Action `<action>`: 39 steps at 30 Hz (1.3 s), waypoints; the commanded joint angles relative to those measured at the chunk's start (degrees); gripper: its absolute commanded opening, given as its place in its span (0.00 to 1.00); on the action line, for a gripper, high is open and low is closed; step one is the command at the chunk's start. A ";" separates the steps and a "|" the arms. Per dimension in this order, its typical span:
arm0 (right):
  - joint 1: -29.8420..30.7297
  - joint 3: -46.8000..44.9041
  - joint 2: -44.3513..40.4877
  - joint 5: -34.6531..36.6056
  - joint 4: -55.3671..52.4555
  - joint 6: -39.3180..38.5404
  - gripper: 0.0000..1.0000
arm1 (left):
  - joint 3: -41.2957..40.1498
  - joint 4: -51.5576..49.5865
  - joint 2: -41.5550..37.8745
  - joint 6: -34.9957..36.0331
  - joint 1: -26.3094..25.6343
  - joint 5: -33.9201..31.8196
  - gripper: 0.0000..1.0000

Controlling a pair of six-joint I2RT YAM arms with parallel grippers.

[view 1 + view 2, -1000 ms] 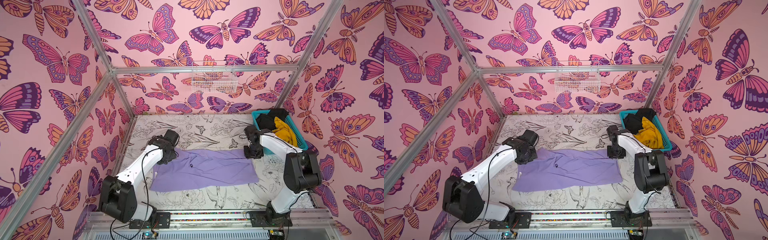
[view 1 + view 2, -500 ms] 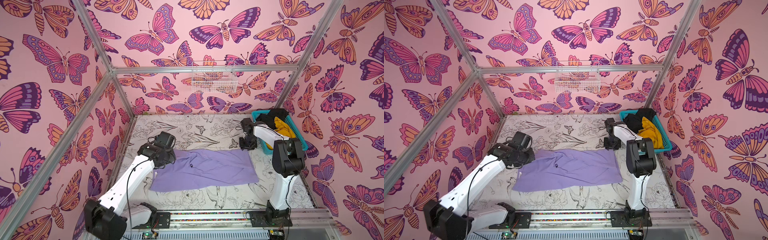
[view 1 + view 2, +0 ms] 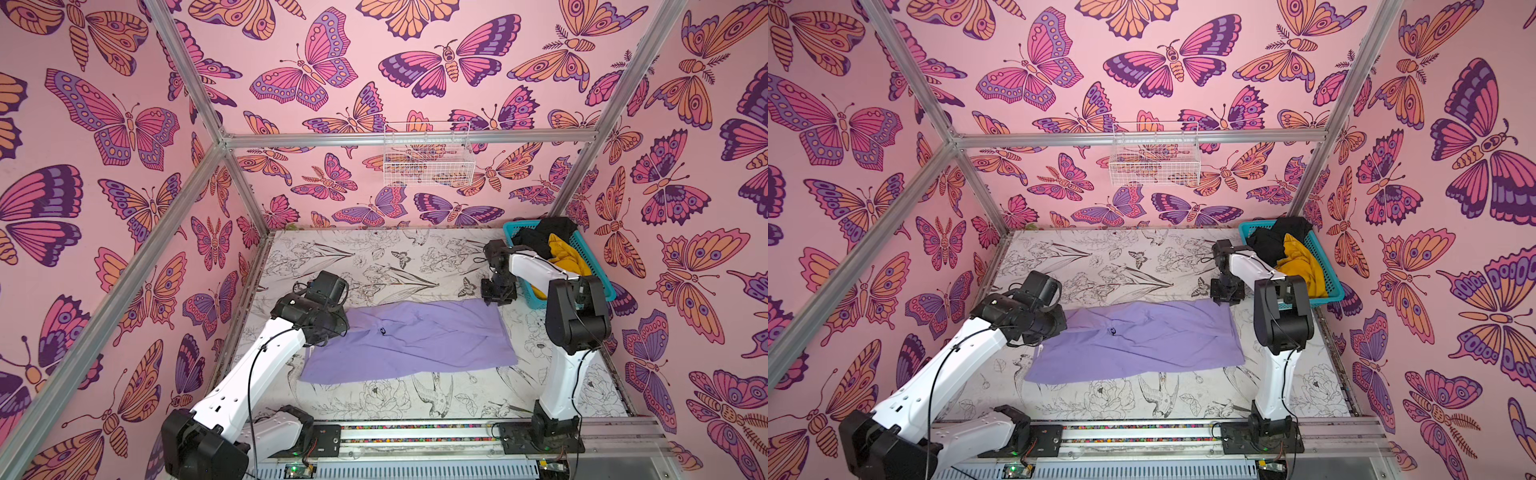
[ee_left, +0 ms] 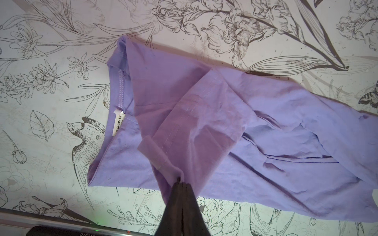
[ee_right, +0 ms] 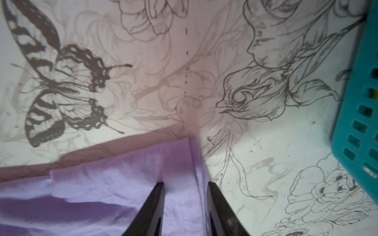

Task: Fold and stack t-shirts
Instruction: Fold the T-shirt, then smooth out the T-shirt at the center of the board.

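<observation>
1 soft lavender-purple cloth t-shirt (image 3: pixel 415 338): left gripper (image 4: pixel 181 181) clamped on sleeve (image 4: pixel 184 114), right gripper (image 5: pixel 186 190) half-open astride hem (image 5: pixel 195 163); close it before you lift.

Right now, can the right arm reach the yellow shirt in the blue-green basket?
Probably yes. The mustard-yellow t-shirt lies uncovered on top in the teal basket, and the open right gripper is just beside that basket, with nothing between.
</observation>
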 commanded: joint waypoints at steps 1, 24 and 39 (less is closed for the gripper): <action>-0.47 -1.17 -1.22 0.14 -0.42 0.12 0.40 | 0.60 -0.40 0.52 -0.08 -0.27 0.82 0.06; -1.41 -1.19 2.64 -4.10 3.91 -0.32 0.16 | 0.99 -1.09 1.88 1.63 -0.36 6.89 0.42; -1.47 2.68 2.55 -1.33 1.64 -2.92 0.00 | 1.32 -2.83 1.54 1.00 -0.42 2.38 0.38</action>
